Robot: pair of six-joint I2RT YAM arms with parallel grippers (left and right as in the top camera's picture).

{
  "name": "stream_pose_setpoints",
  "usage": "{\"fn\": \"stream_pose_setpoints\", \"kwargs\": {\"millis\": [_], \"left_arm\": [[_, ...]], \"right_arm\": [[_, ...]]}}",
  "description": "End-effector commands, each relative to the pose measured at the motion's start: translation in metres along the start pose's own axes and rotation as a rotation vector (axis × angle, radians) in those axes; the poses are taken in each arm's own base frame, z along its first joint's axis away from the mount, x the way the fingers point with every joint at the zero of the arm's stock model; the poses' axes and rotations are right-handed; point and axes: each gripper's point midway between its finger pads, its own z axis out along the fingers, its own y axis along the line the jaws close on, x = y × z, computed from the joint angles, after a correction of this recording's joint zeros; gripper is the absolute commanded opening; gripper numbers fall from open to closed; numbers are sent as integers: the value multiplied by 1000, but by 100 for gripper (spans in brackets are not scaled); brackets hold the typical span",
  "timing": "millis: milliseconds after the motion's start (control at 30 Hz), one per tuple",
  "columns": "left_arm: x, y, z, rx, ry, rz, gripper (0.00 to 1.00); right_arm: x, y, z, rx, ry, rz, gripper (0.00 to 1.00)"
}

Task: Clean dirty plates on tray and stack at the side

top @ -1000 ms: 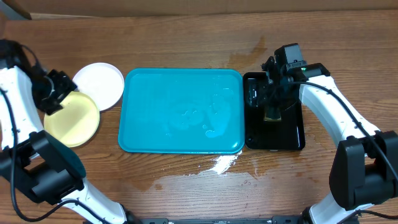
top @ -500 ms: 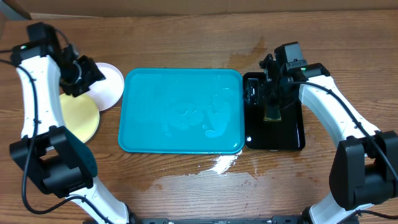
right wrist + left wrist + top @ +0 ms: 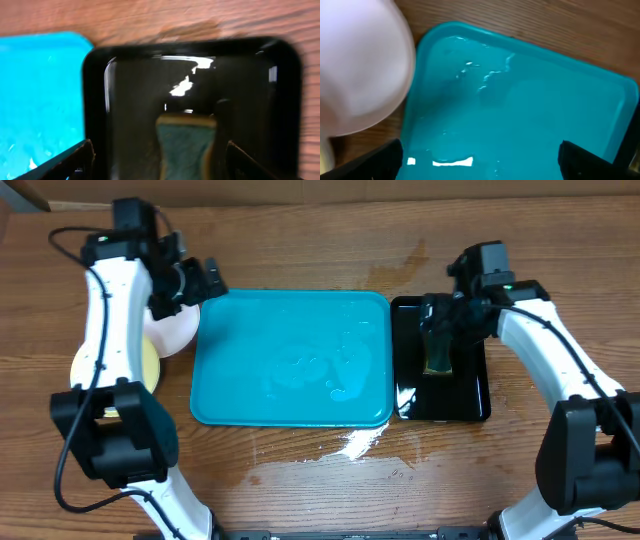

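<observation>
Wet turquoise rectangular plastic tray (image 3: 290, 410) is bare. Round white plate (image 3: 178, 332) overlaps pale yellow-green plate (image 3: 150, 366) toward the table's left edge, seemingly stacked clean. Left gripper (image 3: 205, 285) hovers spread and empty. Right gripper (image 3: 158, 150) gapes empty above green sponge (image 3: 437, 360) on glossy black tray (image 3: 470, 395), probably having parked it.

We see a wet, glossy plastic turquoise tray (image 3: 290, 360), a mirror-glossy black tray (image 3: 470, 395), a grained wooden table (image 3: 300, 250), and a smooth white plate (image 3: 355, 65).

place: robot lab bench | cues: wooden table (image 3: 300, 240), two robot arms (image 3: 545, 345)
</observation>
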Motion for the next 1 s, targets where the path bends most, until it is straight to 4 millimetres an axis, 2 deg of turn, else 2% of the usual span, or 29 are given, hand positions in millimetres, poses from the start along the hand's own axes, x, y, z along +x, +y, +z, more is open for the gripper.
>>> {"fn": "stream_pose_setpoints", "kwargs": {"millis": [0, 67, 133, 200, 267, 967], "left_arm": [[5, -22, -7, 14, -16, 90, 100], [7, -29, -5, 18, -11, 105, 100], [9, -34, -4, 21, -8, 118, 100], [10, -37, -3, 23, -5, 125, 100], [11, -39, -3, 24, -4, 129, 100], [11, -39, -3, 24, -4, 129, 100]], "right_arm": [[-36, -5, -29, 8, -102, 20, 90], [-49, -7, -50, 10, -136, 32, 100], [-66, -8, -68, 6, -191, 35, 100], [-78, -8, -75, 0, -238, 33, 100], [-85, -8, -76, -3, -266, 30, 100], [-85, -8, -75, -4, -266, 30, 100]]}}
